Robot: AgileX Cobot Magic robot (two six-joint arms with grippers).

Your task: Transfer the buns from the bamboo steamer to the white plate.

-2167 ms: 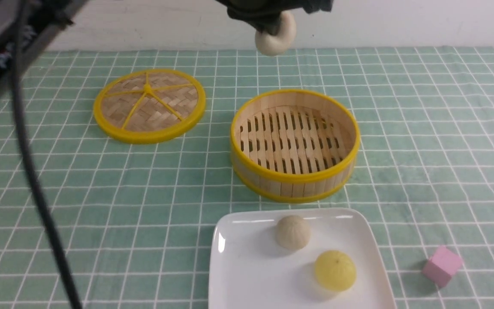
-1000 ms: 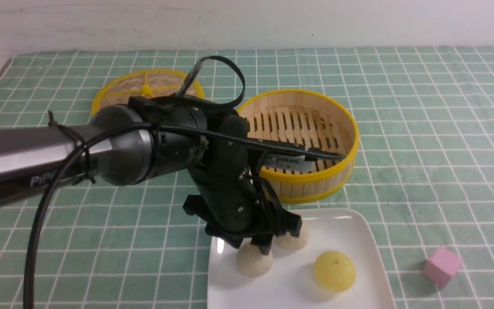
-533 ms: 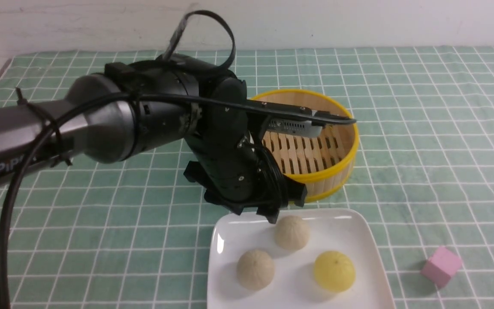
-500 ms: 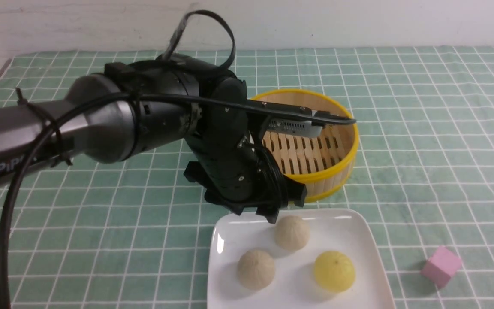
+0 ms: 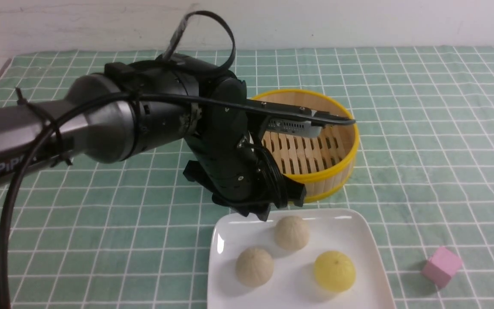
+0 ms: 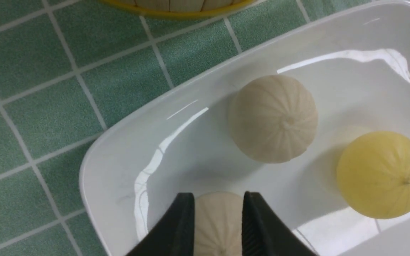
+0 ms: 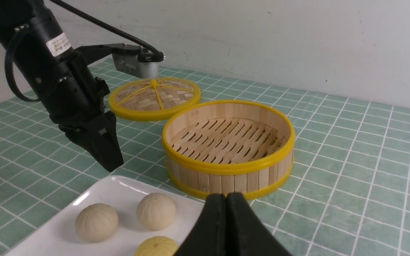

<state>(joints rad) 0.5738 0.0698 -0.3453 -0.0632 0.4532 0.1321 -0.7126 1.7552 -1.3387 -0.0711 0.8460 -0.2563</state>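
Note:
Three buns lie on the white plate [image 5: 230, 240]: a beige one [image 5: 254, 266] at the near left, a beige one [image 5: 291, 232] behind it and a yellow one [image 5: 334, 271] at the right. The bamboo steamer [image 5: 315, 171] behind the plate holds nothing. My left gripper [image 5: 260, 214] hangs above the plate's far left edge. Its fingers [image 6: 182, 220] stand a narrow gap apart, gripping nothing, with the near-left bun [image 6: 218, 224] showing below between them. My right gripper [image 7: 226, 195] is shut and empty, high above the cloth.
The flat woven lid [image 7: 154, 94] lies on the green checked cloth behind and left of the steamer; my left arm hides it in the front view. A pink cube [image 5: 441, 265] sits right of the plate. A wall closes off the back.
My left gripper let go of the beige bun on the plate's near left and rose off it. Since then its fingers have drawn closer together.

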